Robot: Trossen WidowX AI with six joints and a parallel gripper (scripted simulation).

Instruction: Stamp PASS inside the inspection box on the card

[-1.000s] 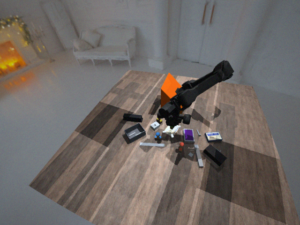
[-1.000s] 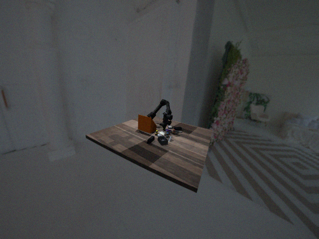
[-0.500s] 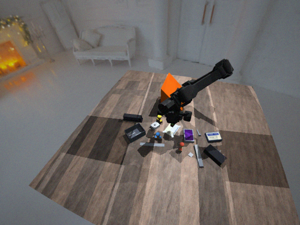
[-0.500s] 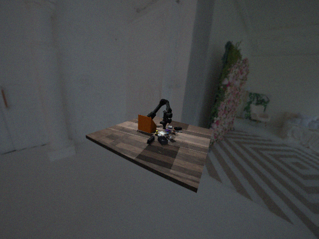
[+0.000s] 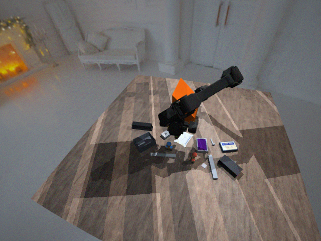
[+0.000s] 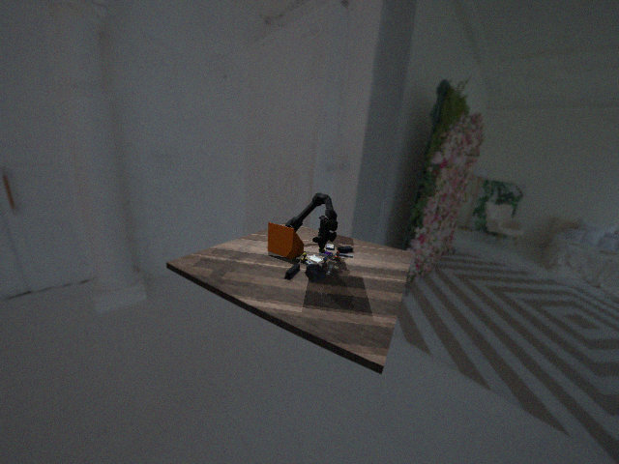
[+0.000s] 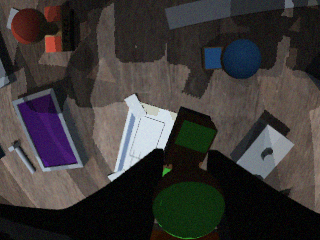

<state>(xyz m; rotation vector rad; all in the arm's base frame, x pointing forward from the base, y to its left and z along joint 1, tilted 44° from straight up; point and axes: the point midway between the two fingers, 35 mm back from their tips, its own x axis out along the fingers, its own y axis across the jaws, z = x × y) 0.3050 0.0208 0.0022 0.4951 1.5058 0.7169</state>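
My gripper [image 5: 176, 133] [image 6: 321, 249] [image 7: 186, 158] is shut on a green stamp [image 7: 188, 209], holding its neck above the bench beside and partly over the card's right side. The stamp's round green knob faces the wrist camera; its inked face and any lettering are hidden. The white card [image 5: 184, 140] [image 7: 126, 145] lies at an angle, with white tabs at its corners. An outlined box shows on it in the wrist view, and I see no clear print in the visible part. The stamp and finger hide the card's right and lower parts. The purple ink pad [image 5: 201, 144] [image 7: 47, 131] lies left of the card in the wrist view.
A blue stamp [image 5: 168, 145] [image 7: 241, 59] and red stamp [image 5: 194, 154] [image 7: 28, 26] stand nearby. A pale block [image 5: 165, 134] [image 7: 272, 145], black tray [image 5: 144, 142], grey bars [image 5: 163, 154] [image 5: 212, 167], dark block [image 5: 229, 165] and labelled case [image 5: 228, 146] surround the work area. An orange block [image 5: 181, 89] [image 6: 282, 240] stands behind.
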